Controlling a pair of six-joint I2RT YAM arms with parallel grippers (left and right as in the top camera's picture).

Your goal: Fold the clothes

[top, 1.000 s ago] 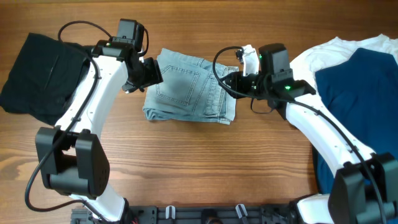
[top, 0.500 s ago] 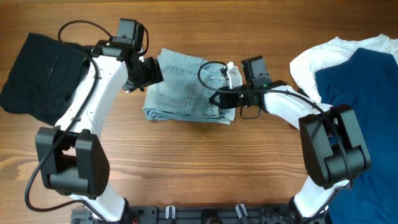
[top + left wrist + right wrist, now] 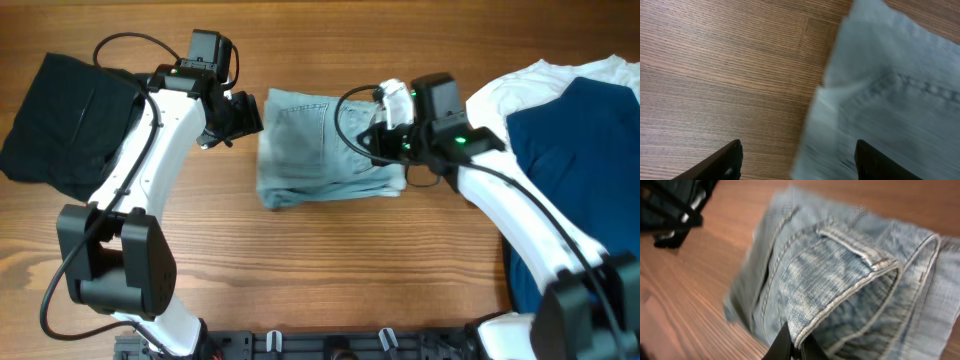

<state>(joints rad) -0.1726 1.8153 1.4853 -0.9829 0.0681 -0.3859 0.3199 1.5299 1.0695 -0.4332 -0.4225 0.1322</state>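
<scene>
Folded light-blue faded denim shorts (image 3: 320,150) lie mid-table on the brown wooden tabletop (image 3: 320,270), between the two arms, stitched pocket up. They are bunched and slightly askew.

The right gripper (image 3: 368,140) sits over the right half of the shorts. In the right wrist view its dark fingers (image 3: 785,345) are pinched together on a raised fold of denim next to a belt loop.

The left gripper (image 3: 250,116) is just beside the upper left corner of the shorts. In the left wrist view its two fingertips (image 3: 727,160) stand wide apart with nothing between them but wood and the blurred denim edge. We cannot tell whether it touches the cloth.

Edges and room:
- A black folded garment (image 3: 60,120) lies at the far left, well apart from the shorts.
- A dark navy garment (image 3: 580,160) lies on white cloth (image 3: 495,95) at the far right, running off the frame.
- Bare wood lies in front of the shorts and between them and both piles.

Hard to make out: motion blur softens the denim in both wrist views. The right arm covers the right edge of the shorts from overhead, and the lower layers of the fold are hidden.
</scene>
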